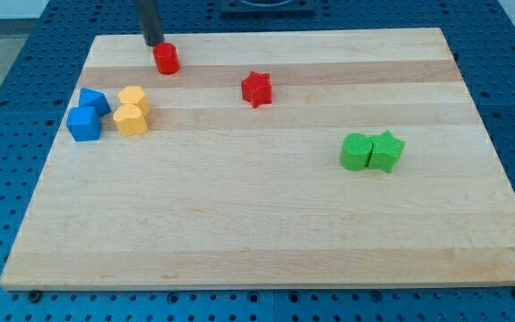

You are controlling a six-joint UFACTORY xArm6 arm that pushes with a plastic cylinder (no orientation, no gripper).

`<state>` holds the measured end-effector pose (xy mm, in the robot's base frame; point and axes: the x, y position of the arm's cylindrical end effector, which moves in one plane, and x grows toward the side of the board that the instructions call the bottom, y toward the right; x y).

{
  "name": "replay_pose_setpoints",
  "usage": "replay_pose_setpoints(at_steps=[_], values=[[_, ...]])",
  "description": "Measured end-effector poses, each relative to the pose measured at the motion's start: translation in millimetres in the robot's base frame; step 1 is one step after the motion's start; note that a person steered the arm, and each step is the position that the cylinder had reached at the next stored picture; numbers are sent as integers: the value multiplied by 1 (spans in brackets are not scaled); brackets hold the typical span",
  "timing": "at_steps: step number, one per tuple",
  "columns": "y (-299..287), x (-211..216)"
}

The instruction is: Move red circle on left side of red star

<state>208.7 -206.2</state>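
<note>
The red circle [166,58] sits near the top left of the wooden board. The red star [257,88] lies to its right and a little lower, a clear gap between them. My tip [154,42] stands just above and left of the red circle, touching or nearly touching it; I cannot tell which. The rod runs up out of the view's top.
Two blue blocks [87,114] sit at the left, with two yellow blocks [132,111] right beside them. A green circle [357,152] and a green star [386,149] touch each other at the right. The board's top edge [266,34] is close behind my tip.
</note>
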Motion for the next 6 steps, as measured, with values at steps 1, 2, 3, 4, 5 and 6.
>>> replay_pose_setpoints(at_steps=[1,2,3,4,5,6], values=[[-7,14],[-7,34],[-3,36],[9,36],[29,36],[51,36]])
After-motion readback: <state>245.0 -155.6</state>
